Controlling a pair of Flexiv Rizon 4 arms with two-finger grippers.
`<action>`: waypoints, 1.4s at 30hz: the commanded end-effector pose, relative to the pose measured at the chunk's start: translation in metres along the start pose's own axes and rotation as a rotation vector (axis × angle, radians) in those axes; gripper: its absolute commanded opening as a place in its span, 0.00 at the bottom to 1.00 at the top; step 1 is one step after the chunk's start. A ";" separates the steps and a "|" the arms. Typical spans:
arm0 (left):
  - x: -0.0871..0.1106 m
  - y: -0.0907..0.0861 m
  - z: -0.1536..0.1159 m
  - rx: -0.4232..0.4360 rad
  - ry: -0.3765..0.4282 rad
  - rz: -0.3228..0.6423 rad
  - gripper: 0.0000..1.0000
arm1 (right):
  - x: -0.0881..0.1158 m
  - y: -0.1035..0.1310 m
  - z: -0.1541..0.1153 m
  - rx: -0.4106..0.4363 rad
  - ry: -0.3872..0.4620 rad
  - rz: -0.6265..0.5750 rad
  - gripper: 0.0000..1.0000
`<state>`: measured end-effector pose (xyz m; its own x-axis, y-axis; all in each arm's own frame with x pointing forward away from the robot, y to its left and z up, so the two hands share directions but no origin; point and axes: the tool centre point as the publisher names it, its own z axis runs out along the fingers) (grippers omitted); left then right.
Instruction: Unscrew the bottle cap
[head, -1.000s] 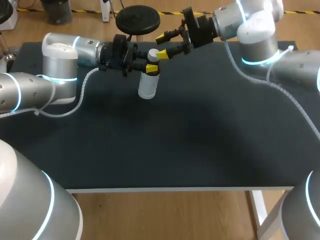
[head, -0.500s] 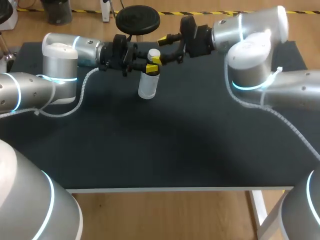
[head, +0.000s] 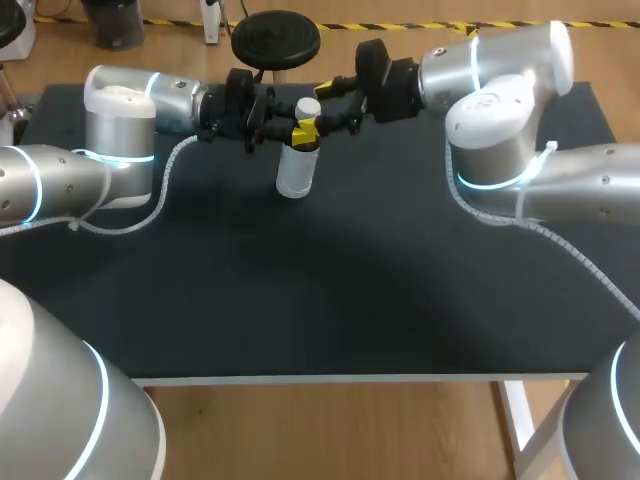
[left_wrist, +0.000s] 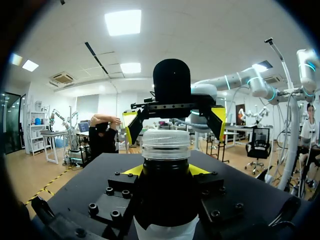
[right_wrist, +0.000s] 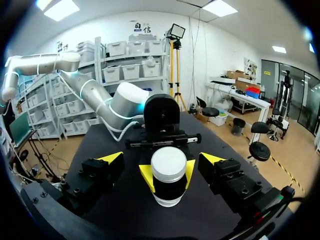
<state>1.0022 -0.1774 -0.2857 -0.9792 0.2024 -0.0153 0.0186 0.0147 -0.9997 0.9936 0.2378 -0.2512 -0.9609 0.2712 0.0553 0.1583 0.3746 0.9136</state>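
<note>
Bottle (head: 296, 170), white below and black under the cap, with white cap (head: 307, 106): stood upright on the dark bench (head: 330, 300) in the upper middle of the frame. It is gripped just under the cap by the left jaws, carried on the left arm (head: 120, 120) entering from the upper left. Right jaws, on the right arm (head: 500, 70) entering from the upper right: held open, one on either side of the cap, not touching it.
</note>
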 end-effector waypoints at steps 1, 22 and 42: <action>-0.002 0.001 -0.001 0.003 0.007 0.000 0.00 | -0.006 0.000 0.002 0.015 0.014 0.000 1.00; -0.002 0.001 -0.001 0.003 0.007 0.000 0.00 | -0.004 0.001 0.006 0.026 0.036 -0.014 0.00; -0.002 0.001 -0.001 0.003 0.007 0.000 0.00 | -0.008 -0.004 0.007 0.174 0.374 -0.329 0.00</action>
<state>0.9981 -0.1759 -0.2889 -0.9789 0.2038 -0.0167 0.0200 0.0137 -0.9997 0.9975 0.2411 -0.2588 -0.9921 -0.0591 -0.1103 -0.1250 0.5138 0.8488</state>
